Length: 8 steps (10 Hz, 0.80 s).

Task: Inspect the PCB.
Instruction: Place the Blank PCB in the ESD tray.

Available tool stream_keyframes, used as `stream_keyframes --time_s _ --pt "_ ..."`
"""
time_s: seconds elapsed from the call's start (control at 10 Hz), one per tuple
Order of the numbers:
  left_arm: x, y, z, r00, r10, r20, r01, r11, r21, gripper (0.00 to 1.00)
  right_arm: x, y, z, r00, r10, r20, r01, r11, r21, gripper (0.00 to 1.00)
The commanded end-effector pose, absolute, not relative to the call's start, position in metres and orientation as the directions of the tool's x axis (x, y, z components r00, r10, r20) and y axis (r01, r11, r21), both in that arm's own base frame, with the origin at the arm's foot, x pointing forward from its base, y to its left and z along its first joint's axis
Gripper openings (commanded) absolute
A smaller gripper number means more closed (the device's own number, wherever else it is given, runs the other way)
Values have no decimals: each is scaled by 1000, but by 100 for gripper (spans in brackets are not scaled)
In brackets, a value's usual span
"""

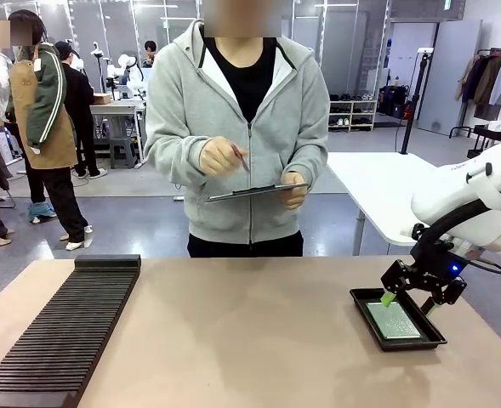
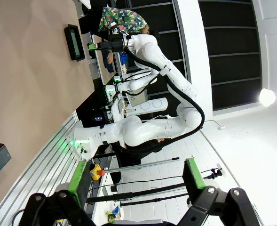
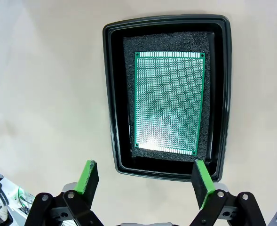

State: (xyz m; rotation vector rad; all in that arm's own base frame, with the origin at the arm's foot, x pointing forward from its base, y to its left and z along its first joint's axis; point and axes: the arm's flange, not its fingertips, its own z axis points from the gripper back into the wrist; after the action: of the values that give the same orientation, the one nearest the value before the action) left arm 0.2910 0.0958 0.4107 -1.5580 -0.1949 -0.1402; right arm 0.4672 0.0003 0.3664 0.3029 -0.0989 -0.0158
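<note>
The PCB point(image 3: 170, 101) is a green, finely dotted board lying flat on dark foam inside a shallow black tray point(image 3: 111, 94). In the front view the tray point(image 1: 358, 297) sits at the table's right with the PCB point(image 1: 393, 321) in it. My right gripper point(image 1: 409, 304) hovers just above the tray's near end. In its wrist view the right gripper point(image 3: 144, 178) is open, its green pads apart and holding nothing. My left gripper point(image 2: 134, 176) is open too, with nothing between its fingers. From far off it sees the tray point(image 2: 75, 42) and the right gripper point(image 2: 100, 45).
A person stands at the far side, holding a grey clipboard point(image 1: 254, 193) in one hand and a pen in the other. A long black slotted rack point(image 1: 63, 331) lies along the table's left. A white table point(image 1: 378, 191) stands behind on the right.
</note>
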Motion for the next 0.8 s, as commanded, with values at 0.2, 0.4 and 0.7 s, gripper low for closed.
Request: stream_keyframes --time_s 0.2,0.4,0.7 --pt "290 97 412 976 35 216 216 7 -976 100 468 2 365 995 -28 95 -3 952 305 100" --pt "290 97 412 976 35 216 216 7 -976 100 468 2 365 995 -28 95 -3 952 305 100" --pt "290 97 412 976 35 216 216 7 -976 100 468 2 365 995 -28 95 -3 952 305 100"
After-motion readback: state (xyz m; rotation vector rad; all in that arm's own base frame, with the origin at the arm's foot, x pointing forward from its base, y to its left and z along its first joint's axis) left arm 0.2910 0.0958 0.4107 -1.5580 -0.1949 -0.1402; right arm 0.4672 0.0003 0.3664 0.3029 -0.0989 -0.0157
